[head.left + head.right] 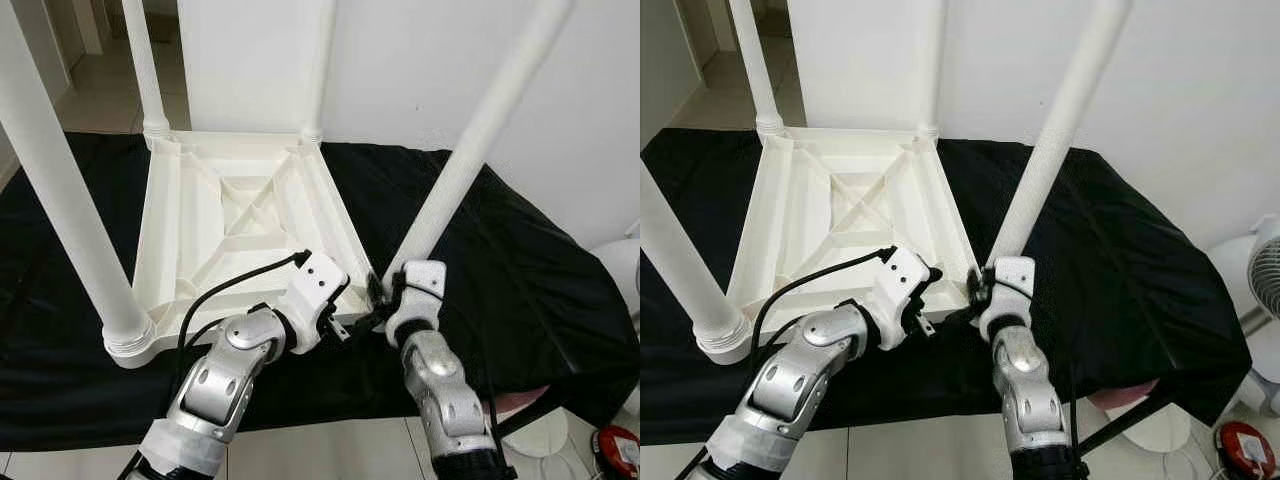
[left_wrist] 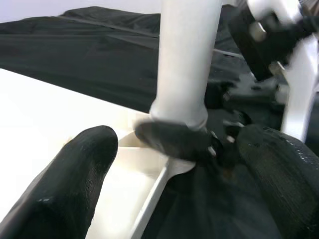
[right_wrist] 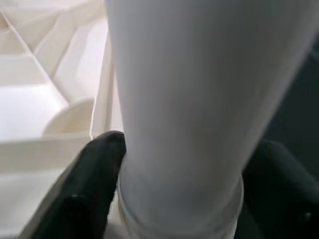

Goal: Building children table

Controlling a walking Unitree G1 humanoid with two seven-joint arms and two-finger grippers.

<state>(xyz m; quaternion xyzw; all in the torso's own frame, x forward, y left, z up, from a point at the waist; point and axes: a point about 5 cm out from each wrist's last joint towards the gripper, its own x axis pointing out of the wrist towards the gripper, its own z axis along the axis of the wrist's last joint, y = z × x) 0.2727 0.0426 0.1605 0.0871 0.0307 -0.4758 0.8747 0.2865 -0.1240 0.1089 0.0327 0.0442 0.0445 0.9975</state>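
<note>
Your white plastic tabletop (image 1: 190, 215) lies upside down on the black cloth (image 1: 520, 260), its ribbed underside showing a moulded cross brace. Smooth round legs stand in three corners: the near-left leg (image 1: 60, 190), the far-left leg (image 1: 145, 70) and the far-right leg (image 1: 318, 70). Your left gripper (image 2: 174, 164) sits at the near-right corner with its matte black fingers (image 2: 75, 179) spread apart, one over the rim, holding nothing. Just beside it, your right gripper (image 3: 184, 184) clasps the base of the fourth leg (image 1: 470, 150), which tilts rightward at that corner socket. A white fan (image 1: 1265, 270) stands at far right.
</note>
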